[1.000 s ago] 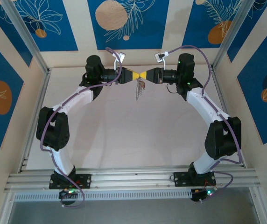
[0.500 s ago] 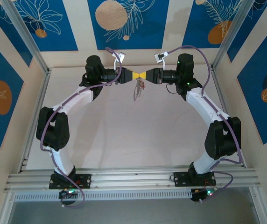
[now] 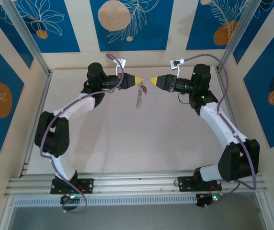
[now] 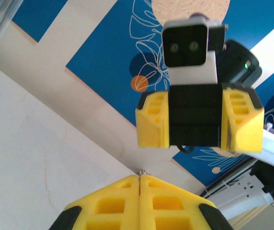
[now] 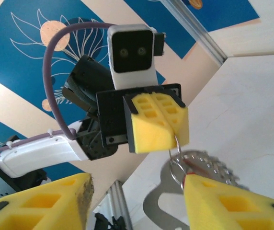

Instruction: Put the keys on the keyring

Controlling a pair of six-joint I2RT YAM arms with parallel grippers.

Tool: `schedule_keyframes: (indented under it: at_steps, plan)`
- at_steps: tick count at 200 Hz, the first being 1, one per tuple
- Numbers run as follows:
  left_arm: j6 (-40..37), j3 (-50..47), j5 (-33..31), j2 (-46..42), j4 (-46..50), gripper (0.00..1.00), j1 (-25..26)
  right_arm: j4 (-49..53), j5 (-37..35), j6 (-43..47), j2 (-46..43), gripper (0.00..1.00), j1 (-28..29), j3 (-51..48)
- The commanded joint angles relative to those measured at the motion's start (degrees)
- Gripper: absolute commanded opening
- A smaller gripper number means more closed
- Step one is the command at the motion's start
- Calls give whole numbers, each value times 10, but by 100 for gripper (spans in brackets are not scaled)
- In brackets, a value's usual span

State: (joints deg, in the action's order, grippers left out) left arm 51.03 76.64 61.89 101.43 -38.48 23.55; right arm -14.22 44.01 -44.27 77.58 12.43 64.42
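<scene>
Two tools face each other above the tabletop (image 3: 127, 139): left tool (image 3: 137, 79) pressed together, pinching the keyring (image 3: 139, 98), which dangles with the keys (image 3: 143, 88) beside it; right tool (image 3: 153, 80) spread, just apart.

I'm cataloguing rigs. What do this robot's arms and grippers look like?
Both the left arm and right arm have white curved links, black joints and a purple cable alongside. The left gripper and right gripper carry yellow wedge-shaped fingers with rectangular pockets, under a white wrist camera.
</scene>
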Motion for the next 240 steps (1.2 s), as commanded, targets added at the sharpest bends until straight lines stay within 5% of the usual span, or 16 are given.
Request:
schedule_keyframes:
  at_steps: [1, 75, 162, 193, 240]
  plan:
    - [16, -11, -22, -41, -54, 0, 8, 27, -63, 37, -34, 56, 12, -34]
    - [13, -21, -39, -61, -46, 0, 23, 66, -138, 98, -62, 57, 56, -59]
    - [12, -20, -39, -60, -46, 0, 32, 72, -134, 115, -24, 52, 70, -28]
    - [12, -21, -42, -57, -49, 0, 33, 66, -119, 115, -6, 41, 73, -20]
    - [13, -24, -46, -57, -52, 0, 33, 38, -82, 110, -11, 8, 75, -38]
